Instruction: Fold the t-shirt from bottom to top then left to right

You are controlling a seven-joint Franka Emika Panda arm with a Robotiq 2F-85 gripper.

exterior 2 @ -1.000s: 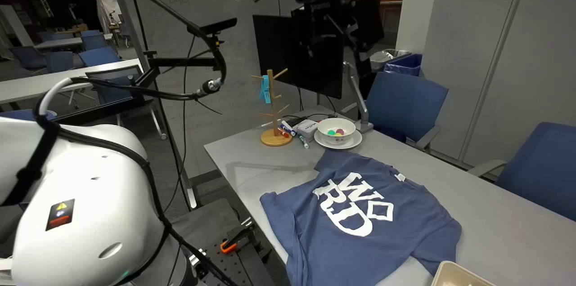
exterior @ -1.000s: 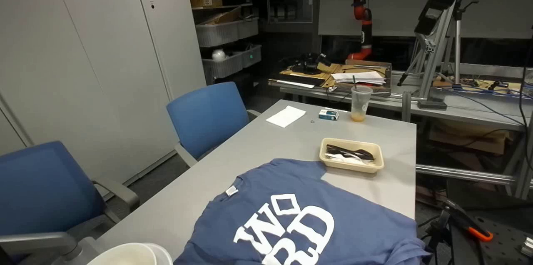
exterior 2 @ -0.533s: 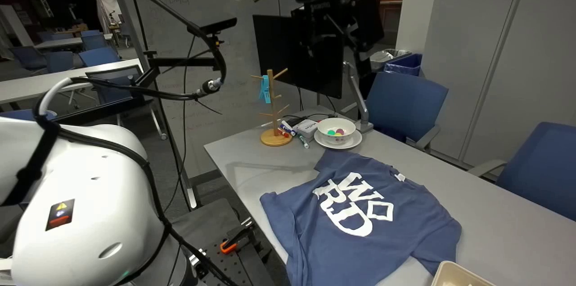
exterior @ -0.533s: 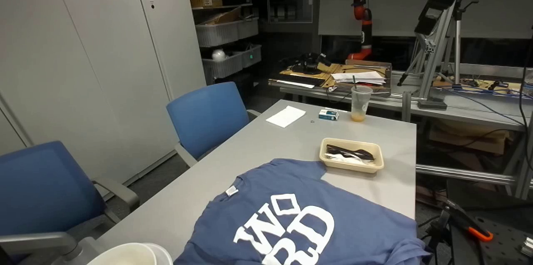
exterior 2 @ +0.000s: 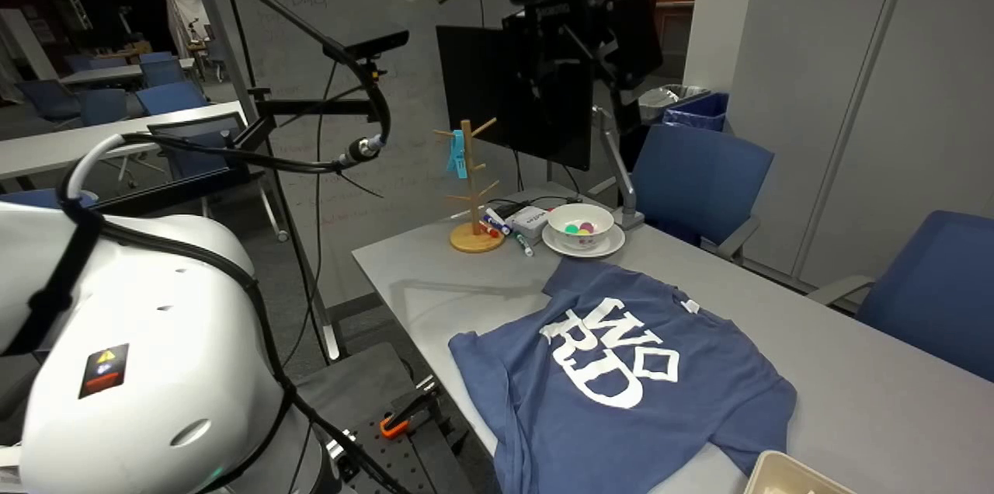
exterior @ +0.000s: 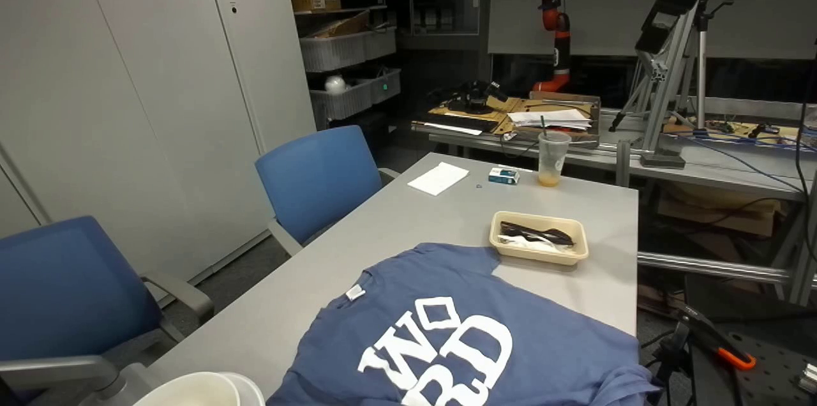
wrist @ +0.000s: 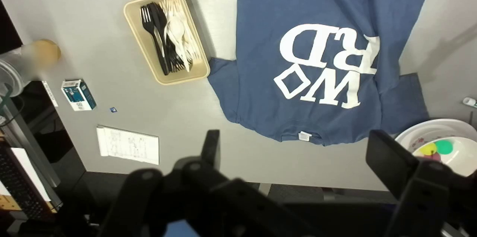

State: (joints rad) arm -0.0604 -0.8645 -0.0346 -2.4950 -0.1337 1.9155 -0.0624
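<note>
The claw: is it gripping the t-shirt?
No, the wrist view shows the claw open, its fingers wide apart and the t-shirt lying on the table.

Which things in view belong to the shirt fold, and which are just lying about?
Job:
navy t-shirt, printed side up
gripper, open and holding nothing

Lying about:
cutlery tray, seems to touch the t-shirt
bowl on a plate
plastic cup
small box
paper
markers
wooden stand with a blue clip

Can't follow the t-shirt [wrist: 324, 58] past the wrist view's top edge. Can't read the marked paper [wrist: 128, 144], lower left.
</note>
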